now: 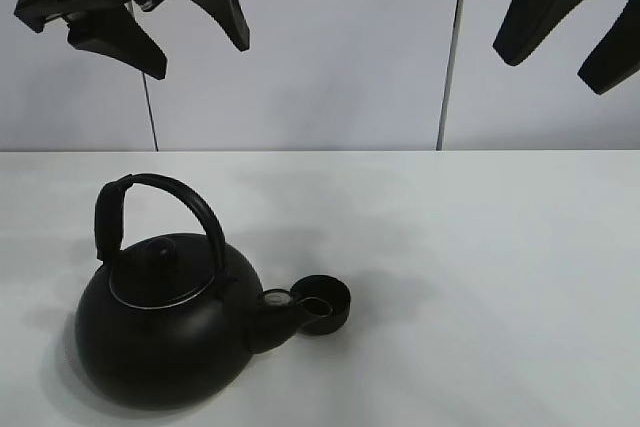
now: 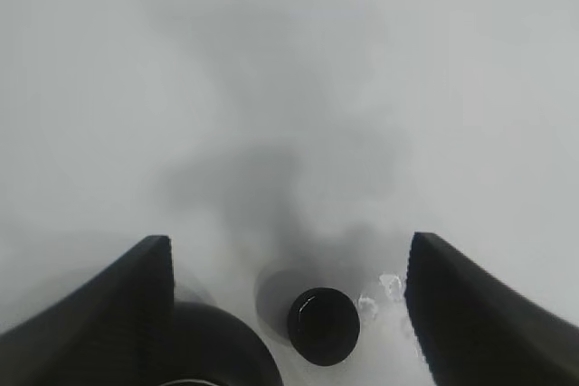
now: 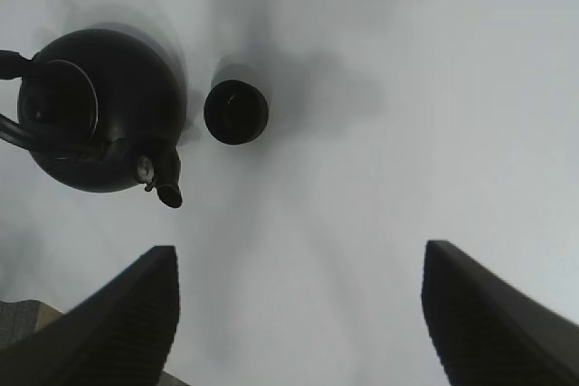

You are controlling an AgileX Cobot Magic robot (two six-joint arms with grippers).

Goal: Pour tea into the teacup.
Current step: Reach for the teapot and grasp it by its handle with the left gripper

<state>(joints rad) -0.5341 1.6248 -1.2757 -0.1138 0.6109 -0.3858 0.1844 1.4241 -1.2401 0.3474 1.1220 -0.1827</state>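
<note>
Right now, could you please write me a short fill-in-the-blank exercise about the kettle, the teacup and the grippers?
1. The kettle stands on the table with its arched ____ raised.
2. The teacup is far ____ than the kettle.
3. The left gripper and the right gripper hang with jaws ____, holding nothing.
Missing words: handle; smaller; open.

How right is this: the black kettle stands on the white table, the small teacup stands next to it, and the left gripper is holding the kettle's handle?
One part is wrong. The left gripper holds nothing: the exterior high view shows it open, high above the kettle's handle. The kettle does stand on the table, the teacup next to it.
</note>
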